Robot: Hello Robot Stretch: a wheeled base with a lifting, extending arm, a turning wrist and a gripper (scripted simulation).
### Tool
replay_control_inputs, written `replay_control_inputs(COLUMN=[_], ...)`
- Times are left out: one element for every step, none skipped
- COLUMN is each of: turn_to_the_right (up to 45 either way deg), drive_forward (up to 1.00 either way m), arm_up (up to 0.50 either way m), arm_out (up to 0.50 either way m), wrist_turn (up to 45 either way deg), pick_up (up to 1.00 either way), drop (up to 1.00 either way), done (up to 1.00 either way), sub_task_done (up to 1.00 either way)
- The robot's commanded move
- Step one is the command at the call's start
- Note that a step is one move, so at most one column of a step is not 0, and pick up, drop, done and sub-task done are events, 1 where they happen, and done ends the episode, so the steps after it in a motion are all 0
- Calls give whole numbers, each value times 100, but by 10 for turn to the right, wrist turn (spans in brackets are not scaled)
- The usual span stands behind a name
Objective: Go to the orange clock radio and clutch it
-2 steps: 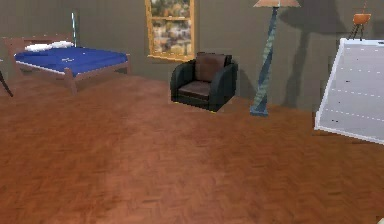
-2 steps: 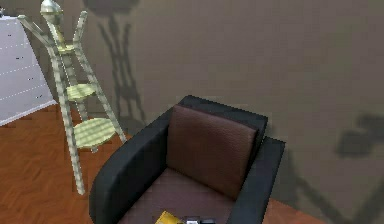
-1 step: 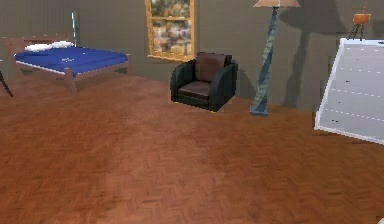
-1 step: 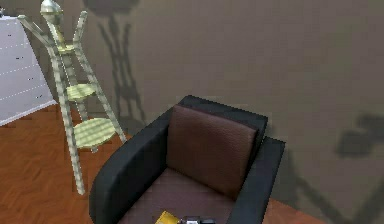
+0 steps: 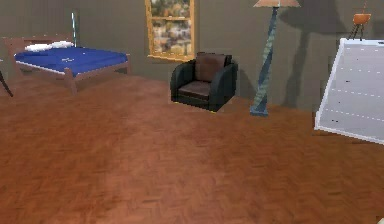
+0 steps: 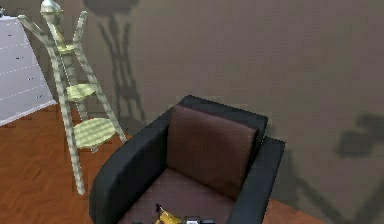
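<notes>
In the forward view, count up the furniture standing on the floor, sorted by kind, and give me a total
bed: 1
armchair: 1
floor lamp: 1
dresser: 1
piece with a dark leg at the left edge: 1
Total: 5

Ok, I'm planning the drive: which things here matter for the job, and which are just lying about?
For the job: small orange thing atop the white dresser, possibly the clock radio.
Lying about: bed, black armchair, floor lamp, ladder shelf, window.
</notes>
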Motion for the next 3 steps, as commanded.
replay_control_inputs(turn_to_the_right=[0,0,0], drive_forward=[0,0,0], arm_up=[0,-30,0], arm_out=[0,0,0], wrist_turn=[330,0,0], pick_up=[0,0,100], drop=[0,0,0], done=[0,0,0], sub_task_done=[0,0,0])
